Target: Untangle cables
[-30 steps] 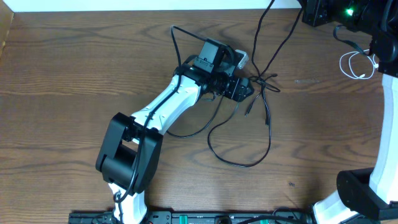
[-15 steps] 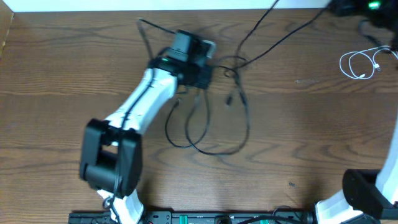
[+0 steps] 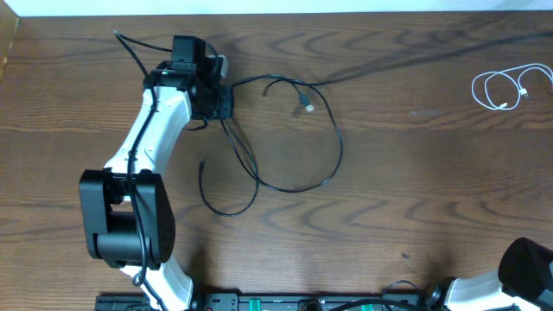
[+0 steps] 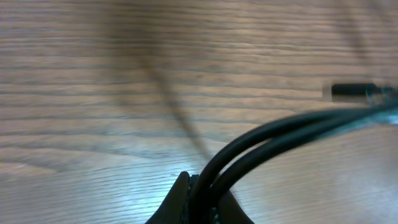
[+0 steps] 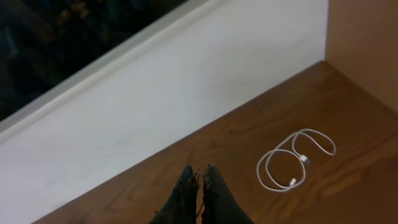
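Thin black cables lie in a wide loop at the table's middle. One loose end points toward me, and a small plug sits inside the loop. My left gripper is at the back left, shut on two black strands that leave its tips to the right. A blurred black strand runs taut off the right edge. The white cable is coiled at the far right, apart from the black ones. My right gripper hangs shut above the table near the white cable; a thin black strand shows at its tips.
A white wall borders the table's back edge. A wooden side board rises at the right. My right arm's base stands at the front right corner. The left arm's own cord sticks out behind its wrist.
The left gripper shut on the black strands and swung left, dragging them along; the tight tangle has spread into a wide loop. The right gripper has left the overhead view.
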Controlling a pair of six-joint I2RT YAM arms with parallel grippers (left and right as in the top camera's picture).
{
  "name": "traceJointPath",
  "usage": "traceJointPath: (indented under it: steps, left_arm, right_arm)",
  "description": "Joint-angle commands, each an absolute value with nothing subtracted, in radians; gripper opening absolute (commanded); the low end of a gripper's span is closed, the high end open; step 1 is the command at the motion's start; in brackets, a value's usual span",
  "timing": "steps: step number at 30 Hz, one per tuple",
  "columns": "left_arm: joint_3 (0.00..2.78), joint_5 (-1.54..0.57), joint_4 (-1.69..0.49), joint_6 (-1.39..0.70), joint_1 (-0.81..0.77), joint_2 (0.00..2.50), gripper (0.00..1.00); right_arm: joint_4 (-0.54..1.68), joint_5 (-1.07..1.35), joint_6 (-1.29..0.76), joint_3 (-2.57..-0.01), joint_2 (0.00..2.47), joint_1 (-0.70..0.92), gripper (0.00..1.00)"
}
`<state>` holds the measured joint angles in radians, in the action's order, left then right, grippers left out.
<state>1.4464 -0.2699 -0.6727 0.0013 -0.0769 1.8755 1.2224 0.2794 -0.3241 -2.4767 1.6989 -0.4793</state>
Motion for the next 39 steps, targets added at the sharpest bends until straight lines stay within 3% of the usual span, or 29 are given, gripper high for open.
traceJointPath:
  steps: [1, 10, 17, 24, 27, 34, 39]
  left_arm:
    - [1.453, -0.122, -0.680, -0.005, -0.043, 1.866, 0.07]
    - [1.454, 0.008, -0.689, -0.050, 0.012, 1.866, 0.07]
    - [1.454, 0.327, -0.665, -0.173, 0.040, 1.866, 0.07]
    - [1.454, 0.341, -0.641, -0.223, 0.110, 1.866, 0.08]
    - [1.454, 0.245, -0.642, -0.198, 0.112, 1.866, 0.08]
    - [1.454, -0.352, -0.653, 0.091, 0.086, 1.837, 0.08]
    - [1.454, -0.613, -0.666, 0.146, 0.083, 1.744, 0.10]
  right_arm:
    - [1.225, 0.207, -0.344, -2.489, 1.710, -0.525, 0.01]
    - [1.276, 0.269, -0.297, -2.485, 1.744, -0.556, 0.01]
    - [1.275, 0.260, -0.291, -2.485, 1.753, -0.577, 0.01]
    - [1.279, 0.254, -0.287, -2.484, 1.753, -0.635, 0.01]
    - [1.284, 0.385, -0.209, -2.484, 1.753, -0.633, 0.01]
    - [1.291, 0.569, -0.113, -2.481, 1.753, -0.567, 0.01]
    - [1.319, 0.639, -0.049, -2.481, 1.753, -0.493, 0.01]
